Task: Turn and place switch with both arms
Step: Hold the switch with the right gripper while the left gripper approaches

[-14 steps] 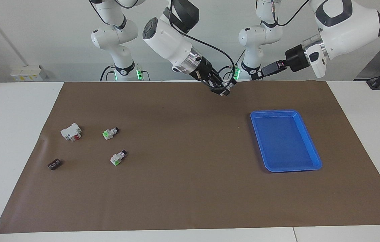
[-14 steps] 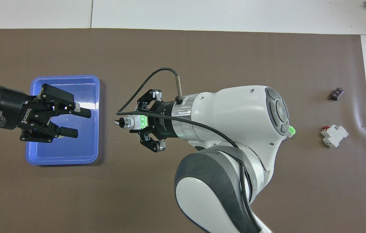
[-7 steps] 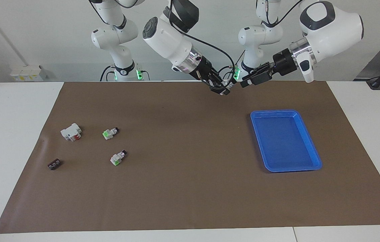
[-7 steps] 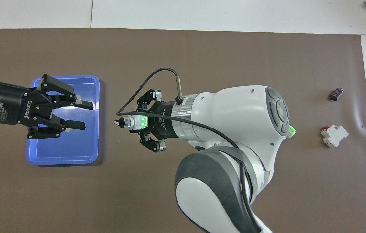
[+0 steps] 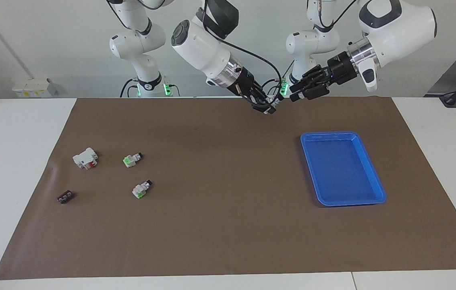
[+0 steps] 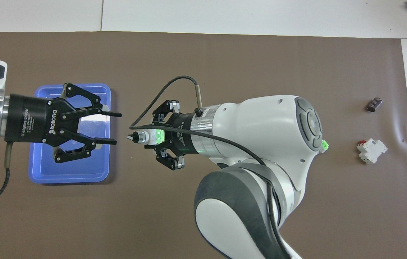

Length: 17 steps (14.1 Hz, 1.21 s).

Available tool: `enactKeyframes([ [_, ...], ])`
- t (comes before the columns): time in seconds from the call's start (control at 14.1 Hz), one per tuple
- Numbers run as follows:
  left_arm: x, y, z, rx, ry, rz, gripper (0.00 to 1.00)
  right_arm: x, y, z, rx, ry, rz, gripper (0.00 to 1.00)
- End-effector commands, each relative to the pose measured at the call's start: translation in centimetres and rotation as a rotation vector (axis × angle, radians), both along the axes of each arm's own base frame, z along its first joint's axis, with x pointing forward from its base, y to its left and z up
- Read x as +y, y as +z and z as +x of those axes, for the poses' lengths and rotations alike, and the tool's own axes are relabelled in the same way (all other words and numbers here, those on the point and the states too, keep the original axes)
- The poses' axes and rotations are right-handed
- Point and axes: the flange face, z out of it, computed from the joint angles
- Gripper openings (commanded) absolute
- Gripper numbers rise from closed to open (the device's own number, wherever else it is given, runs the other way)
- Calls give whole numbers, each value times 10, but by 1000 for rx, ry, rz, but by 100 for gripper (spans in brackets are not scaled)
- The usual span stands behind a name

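Note:
My right gripper (image 5: 267, 107) (image 6: 154, 137) hangs above the middle of the mat, shut on a switch (image 5: 271, 105) (image 6: 141, 136). The switch's green part sits between the fingers and its black-and-silver cap points toward the left gripper. My left gripper (image 5: 295, 94) (image 6: 114, 128) is open in the air, level with the switch, its fingertips a short gap from the cap. Two more switches (image 5: 132, 160) (image 5: 141, 189) lie on the mat toward the right arm's end.
A blue tray (image 5: 311, 169) (image 6: 81, 169) lies on the brown mat toward the left arm's end, partly under the left gripper in the overhead view. A white block with a red part (image 5: 86, 158) (image 6: 371, 151) and a small dark block (image 5: 65, 197) (image 6: 374, 104) lie near the two loose switches.
The left gripper has swung in toward the held switch and turned at the wrist, still open. The right arm and its switch have not moved.

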Motion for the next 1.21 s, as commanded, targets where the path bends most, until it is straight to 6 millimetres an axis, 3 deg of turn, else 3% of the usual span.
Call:
enactKeyframes([
  [0.0,-3,-2,-15,66,47,41,56,-2,6,-2,-2,6,-14,0],
  [0.57,-37,-18,-27,60,80,85,53,-2,6,-2,-2,6,-14,0],
  [0.85,-34,-19,-27,65,80,85,44,-2,6,-2,-3,6,-15,0],
  [1.14,-25,-15,-23,59,102,81,51,-3,8,-3,-4,8,-15,0],
])
